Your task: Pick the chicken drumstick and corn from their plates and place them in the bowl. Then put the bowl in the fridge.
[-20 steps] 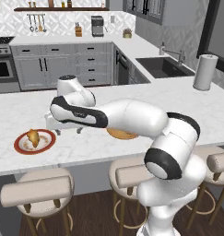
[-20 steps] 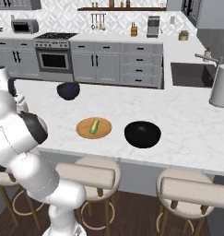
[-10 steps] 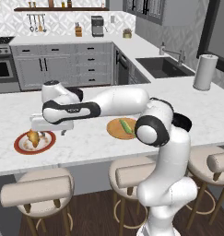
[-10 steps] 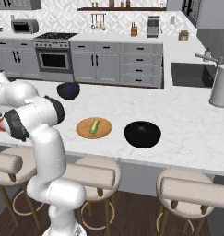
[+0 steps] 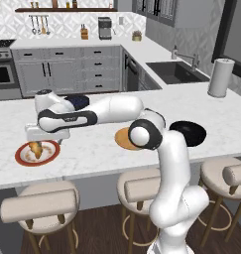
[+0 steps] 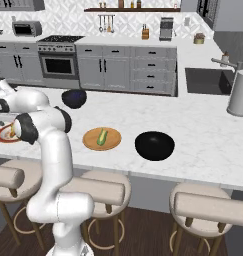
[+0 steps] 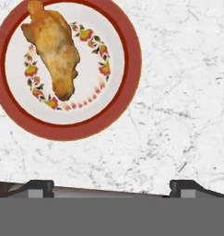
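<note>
The arm reaches far to its left over the white marble counter [image 5: 92,154], and the jaws stand spread wide above it, holding nothing. In the hand view the drumstick [image 7: 52,50] lies on the red-rimmed plate [image 7: 127,87] at about 11 o'clock from the jaws. In the right base view the corn [image 6: 101,137] rests on the wooden plate [image 6: 113,145], with the dark bowl [image 6: 154,145] just beside it at 3 o'clock.
</note>
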### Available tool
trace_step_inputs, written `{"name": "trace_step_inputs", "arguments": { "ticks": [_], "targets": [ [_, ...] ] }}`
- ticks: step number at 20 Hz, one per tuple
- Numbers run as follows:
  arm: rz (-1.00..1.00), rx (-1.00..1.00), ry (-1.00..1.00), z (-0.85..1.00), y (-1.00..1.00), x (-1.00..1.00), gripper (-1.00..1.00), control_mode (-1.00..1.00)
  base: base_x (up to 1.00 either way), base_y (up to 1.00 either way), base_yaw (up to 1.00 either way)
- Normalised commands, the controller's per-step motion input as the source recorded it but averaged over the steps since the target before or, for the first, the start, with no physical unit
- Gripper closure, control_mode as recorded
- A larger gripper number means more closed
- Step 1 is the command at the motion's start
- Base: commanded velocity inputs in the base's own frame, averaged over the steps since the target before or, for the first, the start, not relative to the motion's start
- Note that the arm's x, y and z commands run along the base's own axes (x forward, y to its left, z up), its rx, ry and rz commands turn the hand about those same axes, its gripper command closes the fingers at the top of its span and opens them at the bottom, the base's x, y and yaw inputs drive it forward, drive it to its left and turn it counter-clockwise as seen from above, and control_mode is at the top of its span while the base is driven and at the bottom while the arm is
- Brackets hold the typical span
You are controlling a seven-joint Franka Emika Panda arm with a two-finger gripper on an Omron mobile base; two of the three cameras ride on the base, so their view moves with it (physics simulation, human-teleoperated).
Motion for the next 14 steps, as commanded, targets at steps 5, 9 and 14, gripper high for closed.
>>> {"name": "trace_step_inputs", "arguments": {
  "ticks": [5,9,14],
  "targets": [
    [0.00,0.00,0.00,-0.58,0.17,0.37,-1.00,-1.00,0.00,0.00,0.00],
    [0.00,0.00,0.00,-0.40,0.35,0.23,-1.00,-1.00,0.00,0.00,0.00],
    [0.00,0.00,0.00,-0.25,0.32,0.26,-1.00,-1.00,0.00,0.00,0.00]
  ]
}}
